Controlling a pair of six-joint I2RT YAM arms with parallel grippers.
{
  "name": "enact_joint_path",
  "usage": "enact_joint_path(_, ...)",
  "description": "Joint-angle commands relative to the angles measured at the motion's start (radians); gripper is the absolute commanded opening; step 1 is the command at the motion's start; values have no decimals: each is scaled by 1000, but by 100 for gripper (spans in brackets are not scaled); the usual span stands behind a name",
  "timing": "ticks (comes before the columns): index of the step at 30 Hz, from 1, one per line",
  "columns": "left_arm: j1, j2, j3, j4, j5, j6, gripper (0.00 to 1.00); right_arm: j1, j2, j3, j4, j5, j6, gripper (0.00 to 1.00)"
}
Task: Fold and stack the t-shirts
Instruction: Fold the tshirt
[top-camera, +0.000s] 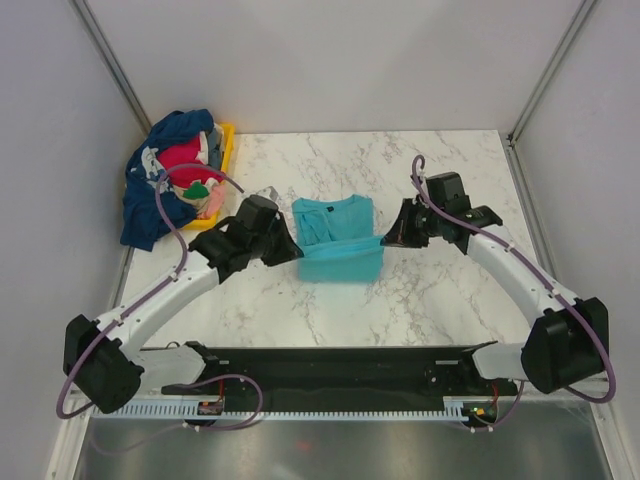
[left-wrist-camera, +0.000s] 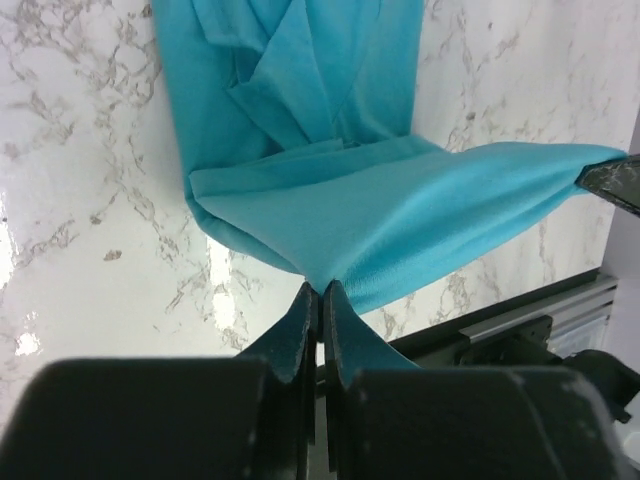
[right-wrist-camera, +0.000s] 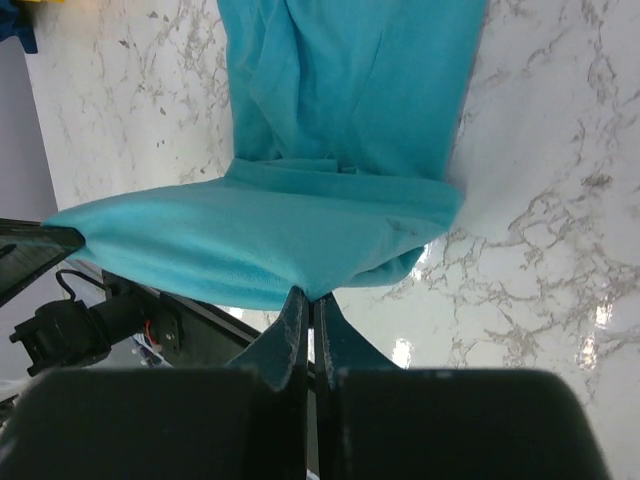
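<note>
A turquoise t-shirt (top-camera: 335, 232) lies mid-table, its near part lifted and stretched between both grippers. My left gripper (top-camera: 296, 250) is shut on its left corner; the left wrist view shows the cloth (left-wrist-camera: 400, 215) pinched at the tips (left-wrist-camera: 322, 288). My right gripper (top-camera: 384, 240) is shut on its right corner; the right wrist view shows the cloth (right-wrist-camera: 300, 235) pinched at the tips (right-wrist-camera: 310, 294). The far part with the collar rests flat on the marble. A pile of other shirts, navy (top-camera: 150, 200) and red (top-camera: 185, 158), sits at the far left.
A yellow tray (top-camera: 224, 150) lies under the pile of shirts at the far left corner. Grey walls close the table on the left, right and back. A black rail (top-camera: 330, 365) runs along the near edge between the arm bases.
</note>
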Motion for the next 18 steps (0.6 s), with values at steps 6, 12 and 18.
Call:
enact_joint_path(6, 171, 130, 118, 31, 160, 112, 5, -43, 189, 229, 29, 14, -63, 0)
enact_joint_path(12, 253, 287, 256, 29, 223, 159, 5, -68, 329, 379, 30, 3, -58, 0)
enact_joint_path(18, 353, 538, 456, 6, 303, 185, 4, -85, 562, 618, 29, -56, -20, 0)
